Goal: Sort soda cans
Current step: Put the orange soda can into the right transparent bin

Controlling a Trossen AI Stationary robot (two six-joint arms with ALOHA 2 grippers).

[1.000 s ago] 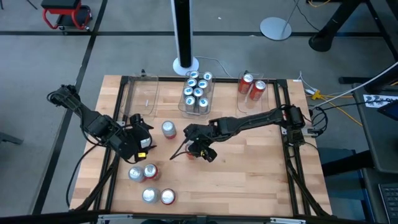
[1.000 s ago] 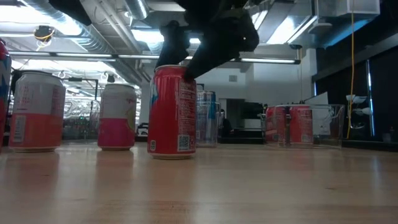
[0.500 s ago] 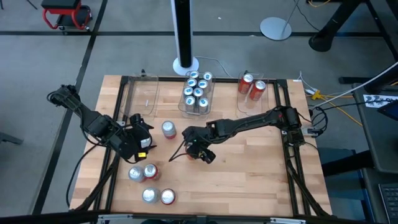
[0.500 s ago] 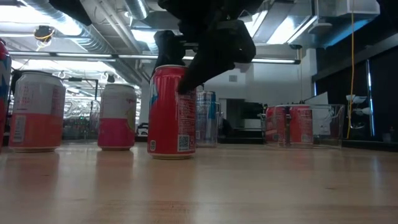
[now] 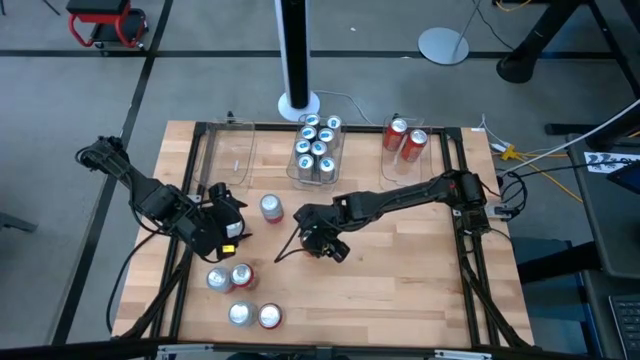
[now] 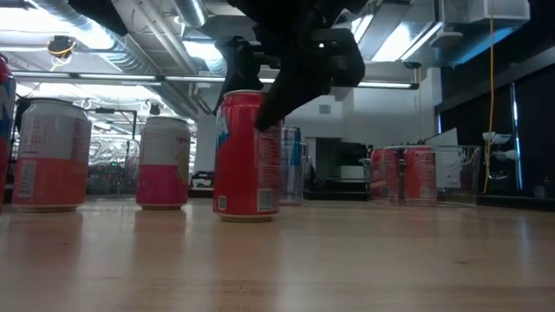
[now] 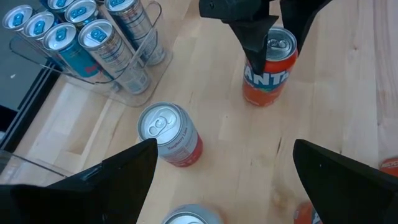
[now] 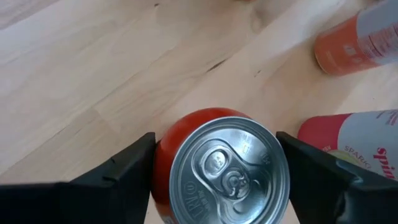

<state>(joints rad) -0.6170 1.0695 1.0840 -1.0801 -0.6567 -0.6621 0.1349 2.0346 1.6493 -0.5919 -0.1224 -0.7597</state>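
**Right gripper closing on red can**

Surface: a wooden table in a black frame, with three clear bins along the far edge.

Change:
- The right gripper, at mid-table, has narrowed from a wide stance. In the right wrist view its fingers now lie against both sides of the red can.
- In the low view, the can has shifted slightly sideways and stands a little off upright, base on the wood.
- Judgement: the grasp is being made. The lift and carry are not yet begun. The far right bin, which holds red cans, is the likely destination.
- The left gripper has not moved. It waits wide open and empty over the left side of the table.

Count, near to far:
1. Near-left cluster: four loose cans.
2. Mid-table: the gripped red can and two loose cans, one beside the left gripper and one beneath it.
3. Left bin: no cans visible.
4. Middle bin: about eight blue-and-white cans, packed tight.
5. Right bin: two red cans.
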